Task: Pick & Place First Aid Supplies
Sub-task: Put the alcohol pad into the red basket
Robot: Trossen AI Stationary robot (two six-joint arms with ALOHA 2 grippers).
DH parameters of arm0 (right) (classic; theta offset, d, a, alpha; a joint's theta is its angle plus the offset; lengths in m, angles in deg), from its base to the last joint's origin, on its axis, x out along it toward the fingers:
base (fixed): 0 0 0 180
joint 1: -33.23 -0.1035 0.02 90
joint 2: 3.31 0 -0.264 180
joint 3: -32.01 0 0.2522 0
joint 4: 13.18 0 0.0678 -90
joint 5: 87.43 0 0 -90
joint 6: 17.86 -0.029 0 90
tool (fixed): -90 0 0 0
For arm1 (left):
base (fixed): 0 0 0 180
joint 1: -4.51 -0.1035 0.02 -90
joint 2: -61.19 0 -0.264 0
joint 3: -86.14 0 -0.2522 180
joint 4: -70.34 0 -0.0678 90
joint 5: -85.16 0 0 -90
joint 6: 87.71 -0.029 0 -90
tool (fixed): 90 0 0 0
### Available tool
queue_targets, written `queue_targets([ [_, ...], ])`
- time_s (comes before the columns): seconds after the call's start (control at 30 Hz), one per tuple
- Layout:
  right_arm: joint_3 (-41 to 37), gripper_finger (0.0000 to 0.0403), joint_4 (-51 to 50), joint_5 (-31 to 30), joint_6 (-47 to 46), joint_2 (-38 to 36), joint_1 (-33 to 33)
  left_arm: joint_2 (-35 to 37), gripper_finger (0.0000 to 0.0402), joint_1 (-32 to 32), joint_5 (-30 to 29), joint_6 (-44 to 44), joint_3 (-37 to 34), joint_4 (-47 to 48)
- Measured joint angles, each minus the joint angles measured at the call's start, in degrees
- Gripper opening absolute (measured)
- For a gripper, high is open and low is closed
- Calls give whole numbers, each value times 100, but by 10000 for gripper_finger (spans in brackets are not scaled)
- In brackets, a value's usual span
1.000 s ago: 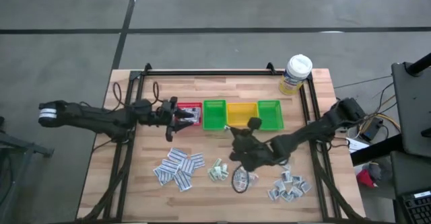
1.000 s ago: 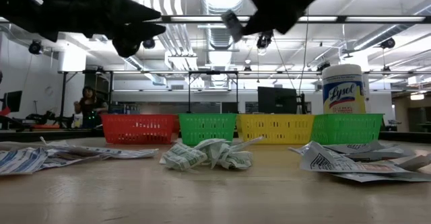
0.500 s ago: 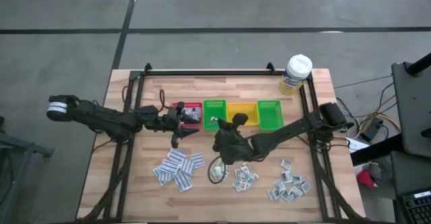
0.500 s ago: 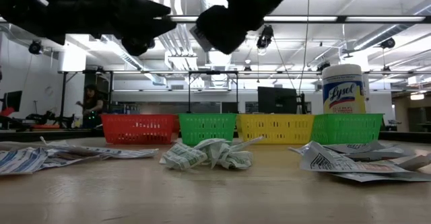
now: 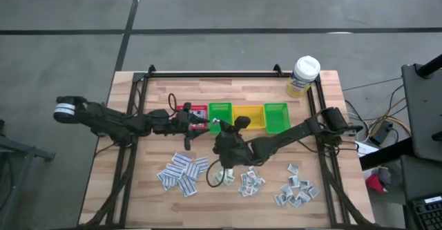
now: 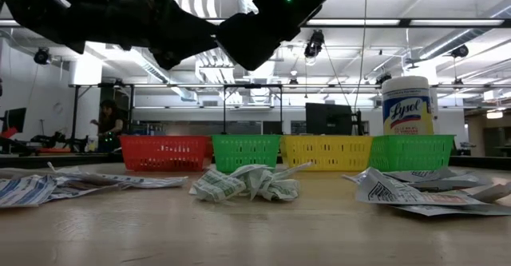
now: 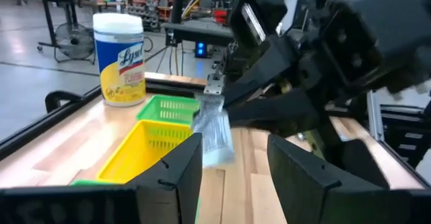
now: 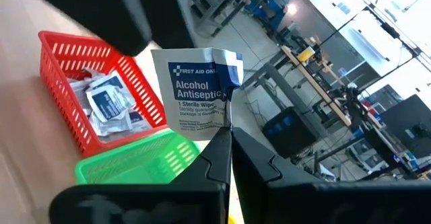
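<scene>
- The right claw (image 8: 225, 126) is closed on one white packet (image 8: 196, 93) printed "First Aid" and "Alcohol Antiseptic", pinching it by one edge so it stands up above the fingertips.
- In the overhead view this claw's tips hang over the left side of the leftmost green bin (image 5: 220, 117), just beside the red bin (image 5: 195, 116).
- The red bin (image 8: 101, 96) already holds several similar packets; the yellow bin (image 5: 248, 117) and a second green bin (image 5: 276, 116) sit further along the row.
- The left claw (image 5: 192, 123) is open and empty, its tips level with the front of the red bin, close to the right claw; its own camera shows the held packet (image 7: 214, 128) hanging just ahead of its fingers (image 7: 182, 173).
- More packets lie in loose piles (image 5: 183, 171) on the near bench.
- A white-capped bottle (image 5: 303, 76) stands at the far right corner.
- Judged step: carrying a picked packet towards a bin, or passing it to the left claw; which one cannot be told.
- The next move calls for settling the packet over the chosen bin before letting go, without the two arms colliding.
</scene>
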Motion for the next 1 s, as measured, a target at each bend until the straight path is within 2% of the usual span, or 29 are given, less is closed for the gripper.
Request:
queue_targets([
  [0.33,36,8,34,100,-27,-11,0,-32,163,-2,-240,-9,33,-15],
  [0.57,46,8,413,224,191,-11,0,-32,153,-2,-404,27,33,-10],
  [0.67,46,8,416,297,190,-11,0,-32,120,-2,-516,89,33,-11],
  [0.83,44,8,415,763,217,-11,0,-32,17,-4,-522,-48,33,-11],
  [1.0,42,8,116,787,415,-12,2,-32,2,0,-519,-6,31,41],
])
